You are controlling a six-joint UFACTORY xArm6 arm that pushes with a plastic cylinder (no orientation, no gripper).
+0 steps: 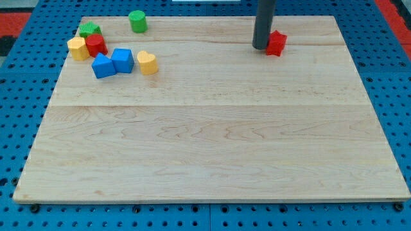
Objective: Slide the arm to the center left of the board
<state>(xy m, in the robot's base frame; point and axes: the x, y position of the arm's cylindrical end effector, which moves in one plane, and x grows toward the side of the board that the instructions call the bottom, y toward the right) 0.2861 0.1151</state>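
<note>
Wooden board (212, 128): pale planks, lying on a blue pegboard surface (19, 128) that shows on all sides; a red patch of floor (26, 16) sits at the far left corner
Rod (264, 19): dark, straight, coming down from the view's top, right of the middle
My tip (260, 47): resting on the board at the far side, right of centre; it is a plain rod end with nothing to open or close, and it holds nothing
Tip and nearest block: just left of the red block by the rod (277, 43), touching it or nearly so; I cannot tell which
Centre left of the board: well apart from my tip, which stands far across to the right
Green cylinder (137, 21): at the far edge, left of the middle, apart from the cluster
Green block (90, 29): far left, shape hard to make out, partly behind the red one
Yellow block at the left (78, 48): leftmost of the cluster, touching the red block of the cluster (96, 45)
Blue blocks: one (103, 66) nearer and to the left, the other, a cube (122, 60), just beside it on the right
Yellow heart-shaped block (148, 62): just right of the blue cube
</note>
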